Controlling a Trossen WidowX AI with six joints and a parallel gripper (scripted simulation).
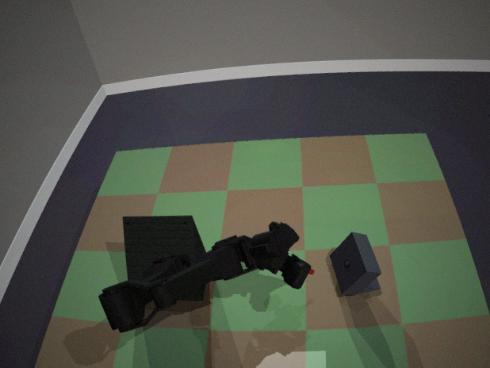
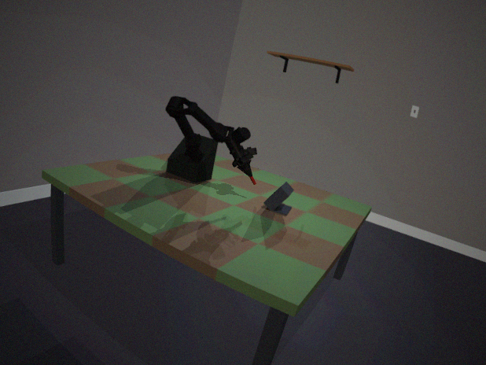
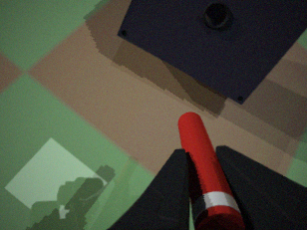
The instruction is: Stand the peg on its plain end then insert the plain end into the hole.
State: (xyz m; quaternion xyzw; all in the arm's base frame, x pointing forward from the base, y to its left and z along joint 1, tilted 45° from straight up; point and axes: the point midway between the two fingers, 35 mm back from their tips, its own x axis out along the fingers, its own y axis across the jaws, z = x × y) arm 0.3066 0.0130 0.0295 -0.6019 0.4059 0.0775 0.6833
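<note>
The red peg (image 1: 311, 272) (image 2: 253, 180) (image 3: 190, 129) is held in the air, tilted, its plain end out past the fingertips and its white band back between the fingers in the wrist view. My gripper (image 2: 251, 176) (image 3: 199, 156) is shut on the peg, above the table and short of the sloped panel. The dark blue-grey sloped panel (image 1: 351, 274) (image 2: 278, 195) (image 3: 174, 44) stands on the table, its face towards the robot. Its hole (image 1: 346, 263) (image 3: 217, 16) is round and dark. The peg's tip is apart from the panel.
The table (image 1: 337, 159) (image 2: 271, 271) has a green and brown checkered top. The robot's dark base block (image 1: 158, 238) (image 2: 189, 169) stands behind the arm. The panel has a small foot (image 2: 285, 209) on its far side. A wall shelf (image 2: 311, 60) is high up in the background.
</note>
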